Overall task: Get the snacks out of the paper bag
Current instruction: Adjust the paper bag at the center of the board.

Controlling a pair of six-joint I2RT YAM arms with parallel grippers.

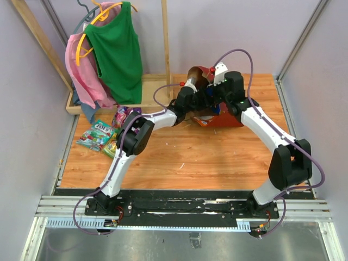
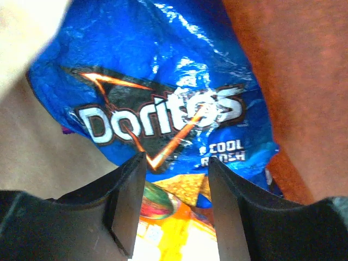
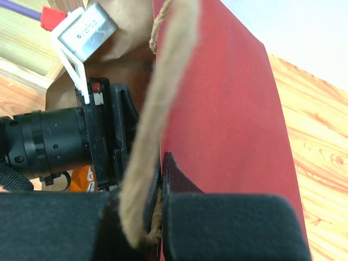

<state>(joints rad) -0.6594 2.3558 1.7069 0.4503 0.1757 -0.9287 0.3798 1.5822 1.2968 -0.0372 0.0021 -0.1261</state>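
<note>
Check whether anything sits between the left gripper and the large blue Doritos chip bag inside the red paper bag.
Nothing visible does. The left gripper is inside the red paper bag, fingers apart, with the large blue Doritos chip bag directly ahead and unobstructed.

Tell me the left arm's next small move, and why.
Probably close the left gripper on the Doritos bag. Its fingers stand apart inside the paper bag, straddling the Doritos bag's lower part, and no pinch shows. The right gripper is shut on the paper bag's rim and cord, steadying it.
</note>
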